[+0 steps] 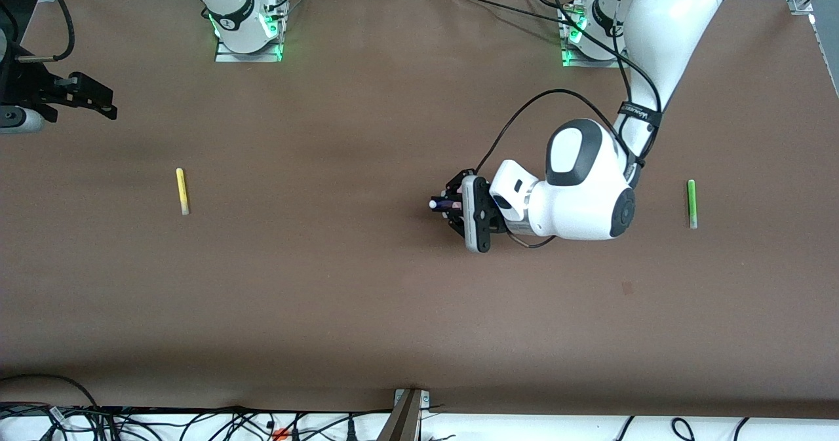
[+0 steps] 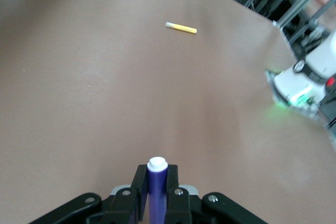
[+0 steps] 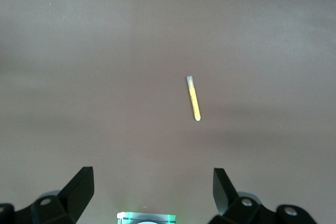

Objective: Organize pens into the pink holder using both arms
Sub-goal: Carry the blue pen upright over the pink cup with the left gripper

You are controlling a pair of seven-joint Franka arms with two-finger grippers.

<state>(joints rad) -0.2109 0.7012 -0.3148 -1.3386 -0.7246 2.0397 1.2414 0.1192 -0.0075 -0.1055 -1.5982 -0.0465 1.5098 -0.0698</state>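
Observation:
My left gripper (image 1: 443, 204) is over the middle of the table, shut on the purple pen (image 1: 438, 203), whose white tip sticks out past the fingers. In the left wrist view the purple pen (image 2: 157, 187) is clamped between the jaws of the left gripper (image 2: 157, 176). The yellow pen (image 1: 182, 191) lies toward the right arm's end; it also shows in the left wrist view (image 2: 181, 27) and the right wrist view (image 3: 193, 98). The green pen (image 1: 691, 203) lies toward the left arm's end. My right gripper (image 1: 105, 103) hangs open and empty (image 3: 152, 187) at that end's edge. The pink holder is mostly hidden behind my left gripper, and the magenta pen is out of view.
The brown table top (image 1: 341, 297) carries only the pens and the pink holder. The arm bases (image 1: 248, 31) (image 1: 583, 41) glow green along the edge farthest from the front camera. Cables lie off the table's near edge (image 1: 196, 421).

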